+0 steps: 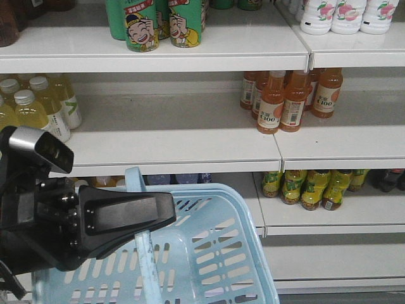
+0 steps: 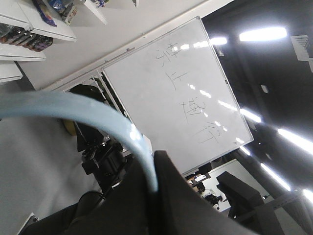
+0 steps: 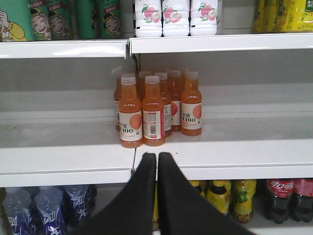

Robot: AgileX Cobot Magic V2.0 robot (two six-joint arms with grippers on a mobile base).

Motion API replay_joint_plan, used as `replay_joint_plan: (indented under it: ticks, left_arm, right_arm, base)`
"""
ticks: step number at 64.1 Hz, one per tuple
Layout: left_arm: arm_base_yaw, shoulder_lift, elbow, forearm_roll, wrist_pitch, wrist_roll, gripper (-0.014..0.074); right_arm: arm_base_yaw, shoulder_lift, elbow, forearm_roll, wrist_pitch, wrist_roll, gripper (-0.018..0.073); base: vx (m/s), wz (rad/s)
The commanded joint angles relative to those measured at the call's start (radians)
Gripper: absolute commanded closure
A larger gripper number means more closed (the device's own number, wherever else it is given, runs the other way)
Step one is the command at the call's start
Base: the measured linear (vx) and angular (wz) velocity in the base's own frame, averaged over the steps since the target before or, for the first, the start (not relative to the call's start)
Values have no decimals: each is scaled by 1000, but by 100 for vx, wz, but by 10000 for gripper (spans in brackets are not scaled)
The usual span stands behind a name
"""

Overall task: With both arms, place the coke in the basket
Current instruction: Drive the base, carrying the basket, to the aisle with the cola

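Item 1: left gripper, jaws pinched on the flat handle of the basket. It is probably held this way to carry the basket open side up in front of the shelving.

Item 2: right gripper, jaws pressed together with nothing between them. It faces the orange bottles near the middle shelf's front edge and is apparently free to fetch.

Item 3: coke, in view. Its dark bottles show, at the bottom shelf's right end.
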Motion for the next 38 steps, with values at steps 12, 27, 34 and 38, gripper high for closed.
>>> replay_joint_plan:
  ticks: [12,27,34,38]
  left_arm:
    - [-7,-21,-33,-81,-163,-1,603]
    - [-7,-21,-33,-81,-163,-1,603]
    - [-7,-21,-33,-81,-163,-1,603]
    - [-7,-21,-33,-81,-163,-1,603]
  right_arm:
    - [-5,2,8,-12,-68,-3,564]
    - [-5,2,8,-12,-68,-3,564]
    - [-5,2,8,-12,-68,-3,564]
    - [-5,2,8,-12,-68,-3,564]
  base:
    - [0,0]
    - [0,-1]
    - [-1,-6]
    - [-2,-10]
